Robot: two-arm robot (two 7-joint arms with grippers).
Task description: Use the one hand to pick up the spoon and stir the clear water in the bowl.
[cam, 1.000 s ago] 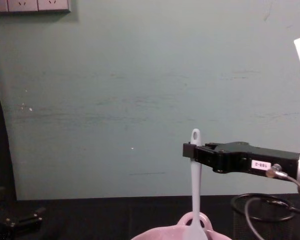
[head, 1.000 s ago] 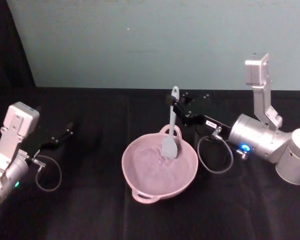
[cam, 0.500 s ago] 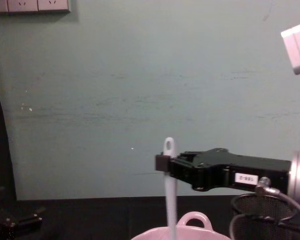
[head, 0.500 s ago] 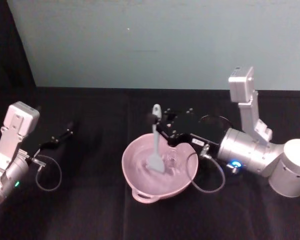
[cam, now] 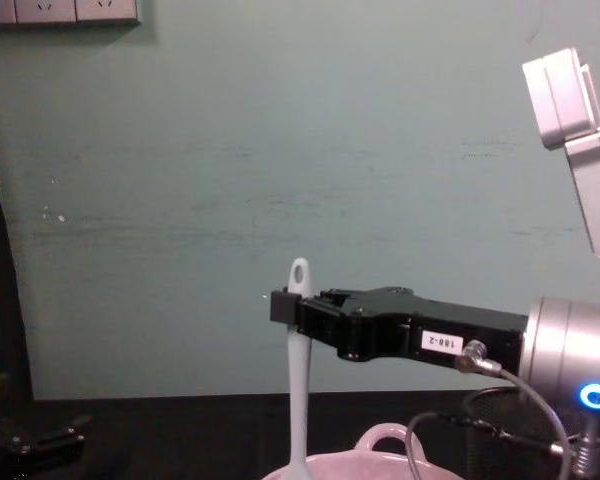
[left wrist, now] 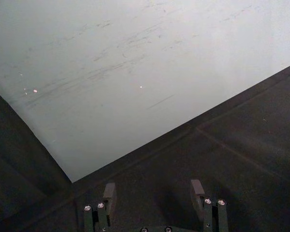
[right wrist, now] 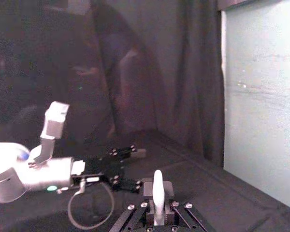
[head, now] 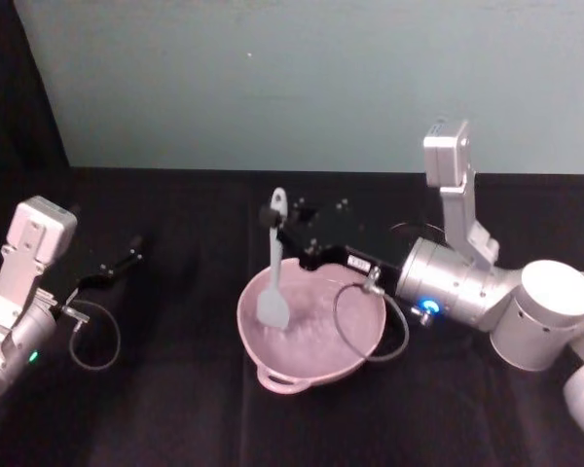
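The pink-white bowl (head: 311, 365) sits mid-table, and its looped handle and far rim (cam: 380, 441) rise at the bottom of the chest view. The white spoon (head: 273, 277) stands upright with its blade in the bowl's left half. My right gripper (head: 280, 221) is shut on the spoon's handle near the holed end, reaching in from the right; the spoon (cam: 299, 380) hangs from my right gripper (cam: 290, 303). The spoon's handle (right wrist: 157, 195) shows between the right fingers. My left gripper (head: 125, 261) rests parked at the table's left, fingers (left wrist: 109, 192) apart.
A black wire-mesh cup (cam: 540, 430) stands at the right behind the right arm. A pale teal wall (head: 302, 78) closes off the back of the black table. The right arm's cable (head: 370, 326) loops over the bowl's right rim.
My right gripper has carried the spoon leftward across the bowl, from near the far handle to the left half. The left arm has stayed still.
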